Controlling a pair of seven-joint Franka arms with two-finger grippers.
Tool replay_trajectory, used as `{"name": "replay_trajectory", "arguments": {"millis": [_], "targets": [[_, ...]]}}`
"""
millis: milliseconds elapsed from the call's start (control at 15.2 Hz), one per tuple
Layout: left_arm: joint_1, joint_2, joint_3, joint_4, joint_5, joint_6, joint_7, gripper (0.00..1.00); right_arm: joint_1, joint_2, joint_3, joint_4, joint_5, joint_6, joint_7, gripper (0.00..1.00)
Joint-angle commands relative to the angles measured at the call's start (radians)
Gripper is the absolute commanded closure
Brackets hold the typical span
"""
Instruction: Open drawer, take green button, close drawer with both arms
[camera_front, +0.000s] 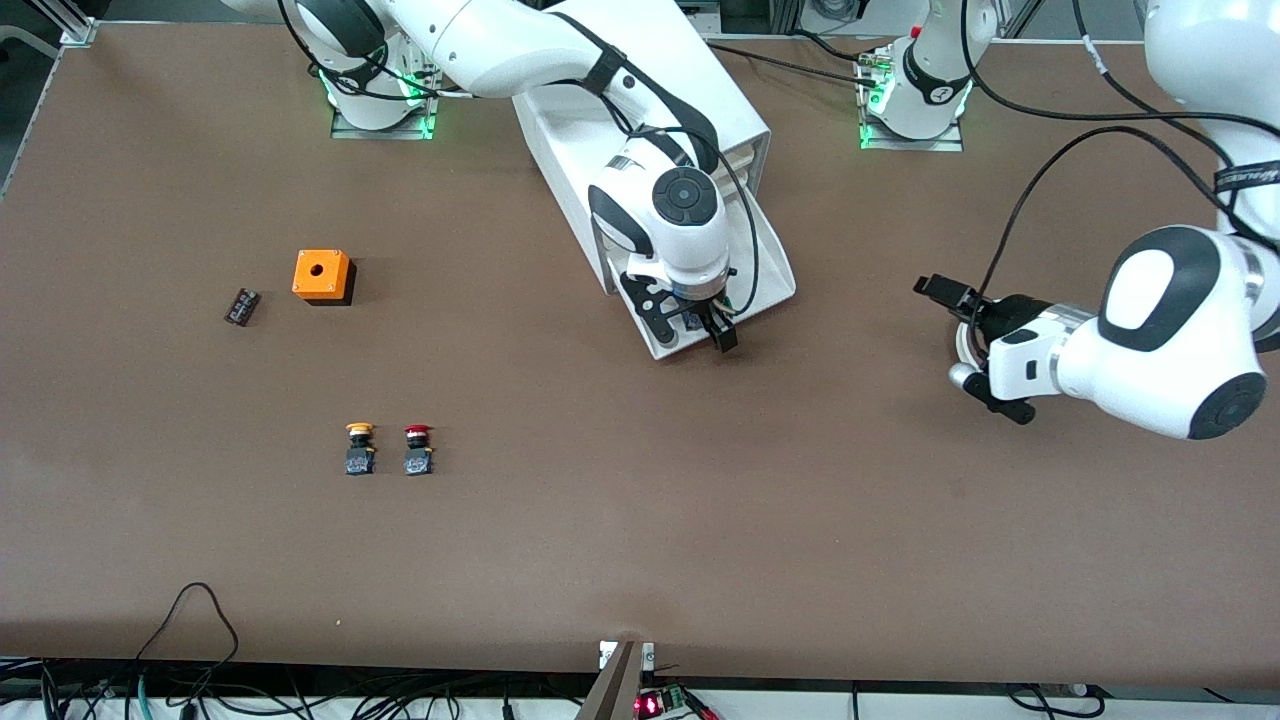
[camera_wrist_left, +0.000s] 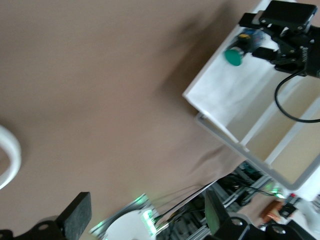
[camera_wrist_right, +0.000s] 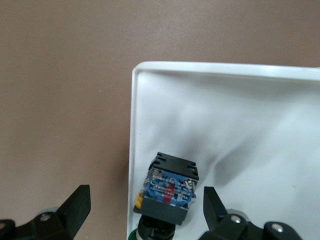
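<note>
Brown tabletop lies under me; my right gripper (camera_wrist_right: 142, 212), fingers spread, hangs over the long white plastic drawer (camera_front: 775, 265) pulled out, straddling the green-capped black button (camera_wrist_right: 168, 189): light, rigid, best pinched across its blocky body. My left gripper (camera_front: 965, 335), also spread, moves over the table.

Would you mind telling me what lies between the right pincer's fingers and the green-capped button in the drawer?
Nothing: in the right wrist view the open right pincer straddles the green-capped black button in the white plastic drawer, only bare air between.
</note>
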Motion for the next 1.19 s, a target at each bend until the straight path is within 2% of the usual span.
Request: {"name": "replay_trajectory", "arguments": {"millis": [0,132,198,395,461,593,790,988,1119], "targets": [[-0.016,-0.020,-0.009,0.073,0.117,-0.049,-0.045,0.00,0.012,0.009,-0.008,0.012,-0.022,-0.003,0.027,0.00],[-0.016,-0.060,-0.009,0.075,0.189,-0.049,-0.051,0.00,0.010,0.009,-0.008,0.012,-0.022,-0.007,0.021,0.01],[-0.018,-0.075,-0.011,0.077,0.238,-0.049,-0.051,0.00,0.009,0.006,-0.008,0.012,-0.022,-0.012,0.017,0.07],[-0.041,-0.109,-0.011,0.107,0.409,-0.036,-0.040,0.00,0.007,0.003,-0.008,0.015,-0.036,-0.017,0.003,0.61],[-0.045,-0.109,-0.012,0.145,0.471,-0.036,-0.040,0.00,0.007,0.001,-0.008,0.015,-0.036,-0.018,0.001,0.73],[-0.045,-0.109,-0.005,0.190,0.498,-0.026,-0.037,0.00,0.004,0.000,-0.007,0.020,-0.035,-0.024,-0.002,0.98],[-0.042,-0.108,0.000,0.215,0.466,0.059,-0.042,0.00,0.001,-0.007,-0.007,0.023,-0.035,-0.038,-0.002,1.00],[-0.038,-0.101,-0.003,0.213,0.445,0.074,-0.118,0.00,-0.001,-0.010,-0.011,0.049,-0.035,-0.087,-0.006,1.00],[-0.026,-0.098,0.001,0.192,0.324,0.169,-0.248,0.00,-0.004,-0.026,-0.013,0.064,-0.033,-0.113,-0.028,1.00]]}}
